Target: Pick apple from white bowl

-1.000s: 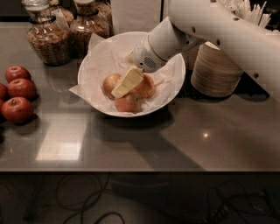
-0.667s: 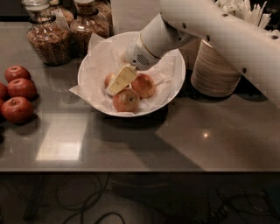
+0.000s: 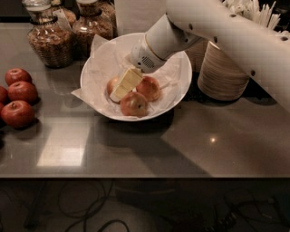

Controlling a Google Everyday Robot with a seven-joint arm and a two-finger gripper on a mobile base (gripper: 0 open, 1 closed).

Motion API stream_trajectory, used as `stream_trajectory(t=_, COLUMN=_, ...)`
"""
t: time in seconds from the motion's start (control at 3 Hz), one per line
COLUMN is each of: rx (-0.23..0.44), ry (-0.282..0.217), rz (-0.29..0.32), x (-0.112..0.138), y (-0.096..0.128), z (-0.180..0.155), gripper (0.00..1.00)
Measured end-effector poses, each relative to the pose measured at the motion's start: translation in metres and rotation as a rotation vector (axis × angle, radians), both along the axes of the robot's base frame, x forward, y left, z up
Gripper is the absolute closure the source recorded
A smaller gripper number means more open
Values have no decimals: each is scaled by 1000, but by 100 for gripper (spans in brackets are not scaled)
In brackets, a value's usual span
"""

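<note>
The white bowl (image 3: 177, 93), lined with crinkled white paper, stands at the back centre of the grey table. Three red-orange apples lie in it: one at the left (image 3: 110, 84), one at the front (image 3: 134, 104), one at the right (image 3: 149, 88). My gripper (image 3: 125, 84) reaches down into the bowl from the upper right. Its cream tip lies over the left apple and hides most of it, just beside the other two. The white arm covers the bowl's back rim.
Several darker red apples (image 3: 18, 113) lie at the table's left edge. Glass jars (image 3: 47, 41) stand at the back left. Stacked beige paper bowls (image 3: 224, 74) stand right of the white bowl, with a bunch of white sticks (image 3: 253, 11) behind them. The table's front edge (image 3: 145, 176) runs across below.
The gripper has slid a little to the left inside the bowl, from between the apples to over the left one. The arm followed it leftward. The front apple has rolled a little.
</note>
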State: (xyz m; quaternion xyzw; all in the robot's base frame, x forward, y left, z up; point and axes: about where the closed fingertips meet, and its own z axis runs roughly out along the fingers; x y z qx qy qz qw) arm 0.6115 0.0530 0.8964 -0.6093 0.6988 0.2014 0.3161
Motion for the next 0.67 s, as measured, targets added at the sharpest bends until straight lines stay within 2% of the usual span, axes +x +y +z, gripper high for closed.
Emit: stream_trajectory(t=0.67, rx=-9, ry=11, rz=-12, x=3, y=0, z=-11, gripper=20)
